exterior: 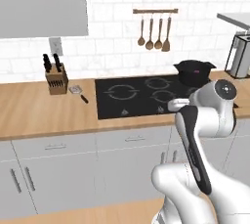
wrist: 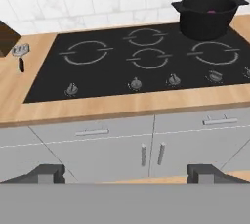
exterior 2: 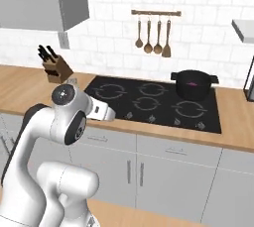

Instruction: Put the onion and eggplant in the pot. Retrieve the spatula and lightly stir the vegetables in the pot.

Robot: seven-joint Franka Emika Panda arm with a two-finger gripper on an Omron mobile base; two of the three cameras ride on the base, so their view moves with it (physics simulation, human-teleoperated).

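Observation:
The black pot stands on the back right burner of the cooktop. A purple-magenta patch of the onion shows inside it. The eggplant is hidden or out of view. The spatula, silver head and black handle, lies on the wooden counter left of the cooktop, beside the knife block. My gripper hovers in front of the counter's edge, well short of both pot and spatula. Its fingertips stand wide apart, open, with nothing between them.
The black cooktop has a row of knobs along its front. A knife block stands at the left. Wooden spoons and a wooden spatula hang on a wall rail. A metal appliance sits at the far right. Grey cabinets run under the counter.

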